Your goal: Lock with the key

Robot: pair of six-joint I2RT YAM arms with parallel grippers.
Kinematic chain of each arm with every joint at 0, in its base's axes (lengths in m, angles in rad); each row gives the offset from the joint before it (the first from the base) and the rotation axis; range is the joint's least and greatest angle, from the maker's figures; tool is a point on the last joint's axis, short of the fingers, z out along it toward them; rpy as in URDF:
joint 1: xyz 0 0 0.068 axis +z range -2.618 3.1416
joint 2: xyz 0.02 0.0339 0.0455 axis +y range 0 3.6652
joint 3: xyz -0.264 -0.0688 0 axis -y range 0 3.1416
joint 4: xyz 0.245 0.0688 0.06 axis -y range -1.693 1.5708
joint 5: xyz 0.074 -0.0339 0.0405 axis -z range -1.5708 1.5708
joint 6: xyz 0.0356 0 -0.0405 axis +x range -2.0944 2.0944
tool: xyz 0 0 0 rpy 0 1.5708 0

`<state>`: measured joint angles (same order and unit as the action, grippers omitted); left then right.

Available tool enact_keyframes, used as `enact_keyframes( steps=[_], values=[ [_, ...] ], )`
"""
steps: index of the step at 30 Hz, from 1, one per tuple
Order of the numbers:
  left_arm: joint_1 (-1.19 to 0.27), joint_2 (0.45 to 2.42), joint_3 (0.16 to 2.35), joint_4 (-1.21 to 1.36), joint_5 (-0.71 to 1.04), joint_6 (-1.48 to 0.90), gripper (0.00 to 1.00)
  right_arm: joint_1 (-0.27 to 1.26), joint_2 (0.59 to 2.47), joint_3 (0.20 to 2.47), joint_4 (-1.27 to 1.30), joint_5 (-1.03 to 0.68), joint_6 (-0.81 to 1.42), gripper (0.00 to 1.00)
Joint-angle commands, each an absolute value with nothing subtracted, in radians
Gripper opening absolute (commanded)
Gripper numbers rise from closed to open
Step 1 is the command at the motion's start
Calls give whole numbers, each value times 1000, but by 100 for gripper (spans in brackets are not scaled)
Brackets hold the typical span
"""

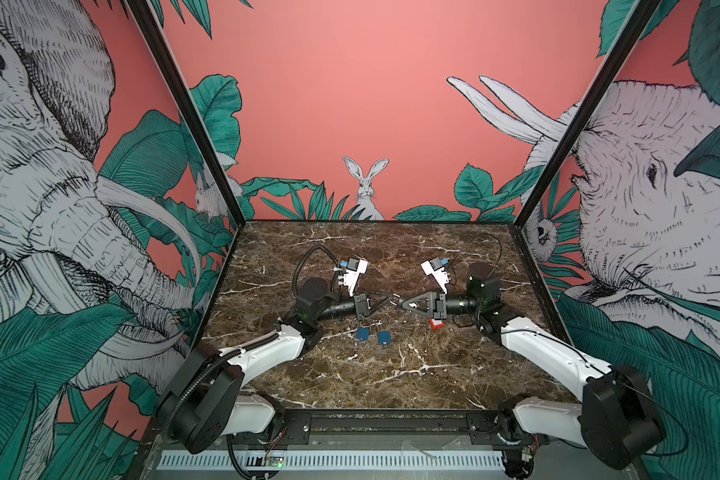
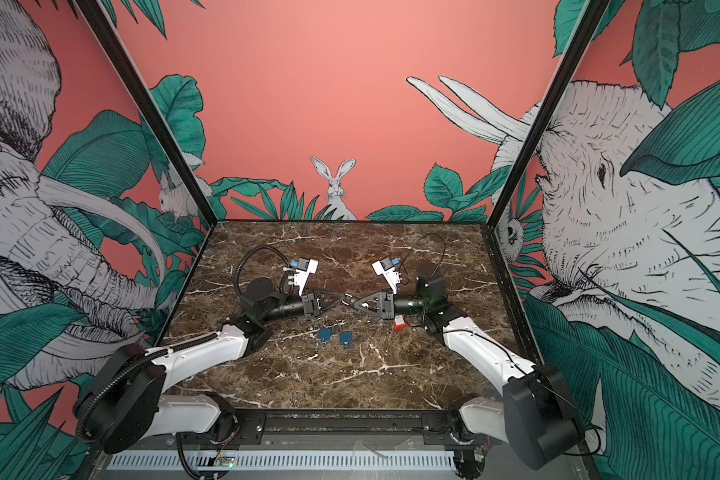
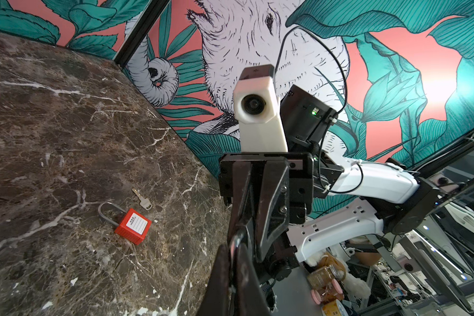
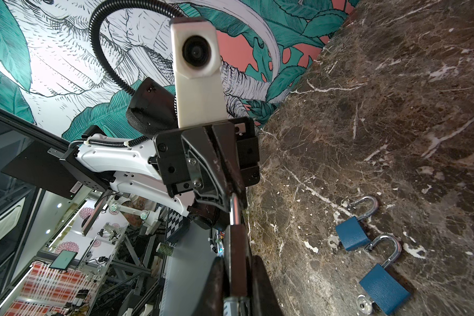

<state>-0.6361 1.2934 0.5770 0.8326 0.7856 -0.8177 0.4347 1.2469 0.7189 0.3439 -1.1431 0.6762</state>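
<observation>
- A white label (image 3: 136, 225) with ruled lines and a row of tiny print is seen on the red plastic padlock body (image 3: 132, 238); its characters cannot be made out.
- No other writing can be read.

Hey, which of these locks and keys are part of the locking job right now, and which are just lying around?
In the job: held padlock, gripped between left gripper and right gripper above the table.

Lying about, likely: blue padlocks, shackles open, keys at their bases; red padlock; loose key beside it, apart.
</observation>
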Motion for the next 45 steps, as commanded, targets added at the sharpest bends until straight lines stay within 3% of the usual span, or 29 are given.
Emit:
enact_keyframes(
  steps=[1,20,26,31,32,34,36,45],
  values=[
    [-754,1262,571,758,984,-765,0,461,1277,799,497,-1048,675,0],
    [-803,1312,615,741,1005,-729,0,482,1344,802,581,-1015,715,0],
    [-784,1261,626,572,904,-644,0,455,1318,804,425,-963,649,0],
    [-671,1235,585,621,809,-703,0,423,1310,771,358,-965,647,0],
    [-646,1234,576,645,806,-724,1,421,1307,765,350,-971,646,0],
    [-604,1230,557,689,799,-749,18,416,1301,754,335,-993,643,0],
    [-588,1224,558,676,808,-735,28,410,1290,746,320,-1018,635,0],
    [-587,1253,566,727,879,-751,34,403,1291,746,290,-1145,619,0]
  ],
)
